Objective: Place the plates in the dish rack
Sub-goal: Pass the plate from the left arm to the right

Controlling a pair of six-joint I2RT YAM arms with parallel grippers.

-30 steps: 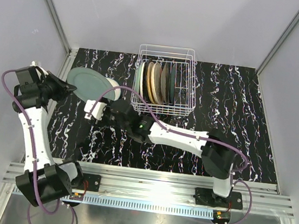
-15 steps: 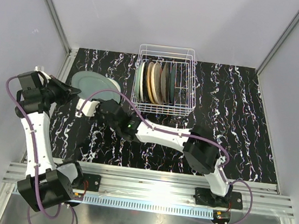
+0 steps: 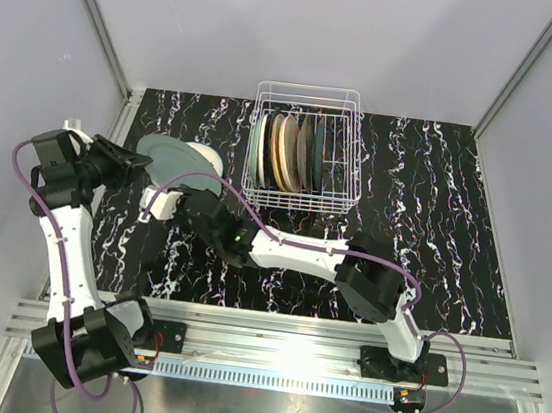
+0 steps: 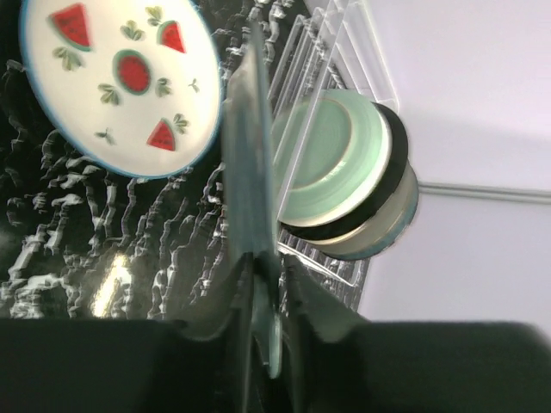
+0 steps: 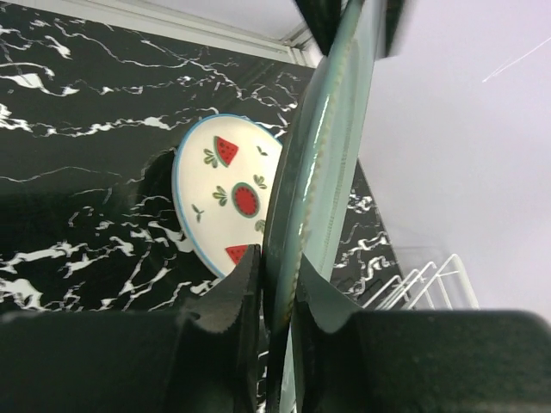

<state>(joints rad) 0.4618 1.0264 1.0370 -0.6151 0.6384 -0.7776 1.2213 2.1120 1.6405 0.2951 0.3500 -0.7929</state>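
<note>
A grey-green plate (image 3: 173, 159) hangs tilted above the table's left side, edge-on in the left wrist view (image 4: 250, 155) and the right wrist view (image 5: 323, 146). My right gripper (image 3: 189, 197) (image 5: 277, 262) is shut on its near rim. My left gripper (image 3: 138, 161) (image 4: 265, 267) straddles the opposite rim, jaws slightly apart with a thin gap on one side. A white plate with watermelon motifs (image 3: 209, 158) (image 4: 120, 77) (image 5: 225, 194) lies flat on the table under it. The white wire dish rack (image 3: 311, 89) holds several upright plates (image 3: 285, 152) (image 4: 331, 163).
The rack stands at the back centre against the rear wall, its right half holding no plates. A metal frame rail (image 3: 126, 118) borders the table's left edge, close to my left arm. The black marbled table (image 3: 436, 216) stretches to the right.
My right gripper has shut on the grey-green plate's near rim. My left gripper's jaws have loosened on the far rim. The plate has drifted slightly right.
</note>
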